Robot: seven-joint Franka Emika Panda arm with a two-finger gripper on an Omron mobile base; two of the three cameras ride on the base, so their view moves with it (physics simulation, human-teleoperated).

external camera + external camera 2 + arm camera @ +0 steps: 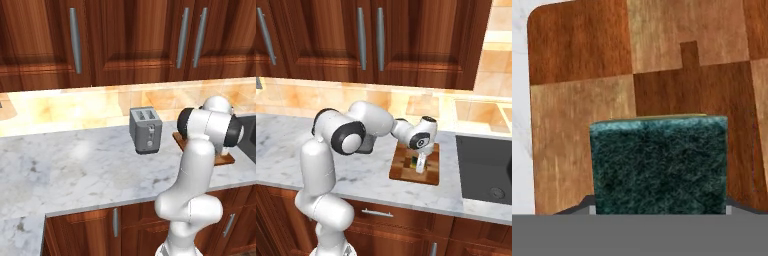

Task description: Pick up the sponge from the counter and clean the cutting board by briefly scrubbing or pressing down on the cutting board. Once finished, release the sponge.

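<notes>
My gripper (420,169) points down over the cutting board (403,169), a reddish-brown checkered slab on the white marble counter (366,175). It is shut on the sponge (414,161), a small block with a dark green top over yellow foam. In the hand view the sponge's green scrub face (659,165) sits wide between the fingers, with the board's wood blocks (582,100) close behind it. Whether the sponge touches the board I cannot tell. In the left base view the arm covers the hand, and only the board's corners (226,159) show past the arm.
A grey metal toaster (145,129) stands on the counter (75,160) left of the board. A dark sink basin (483,167) lies to the board's right. Wooden wall cabinets (371,40) hang above, and the counter's front edge is near.
</notes>
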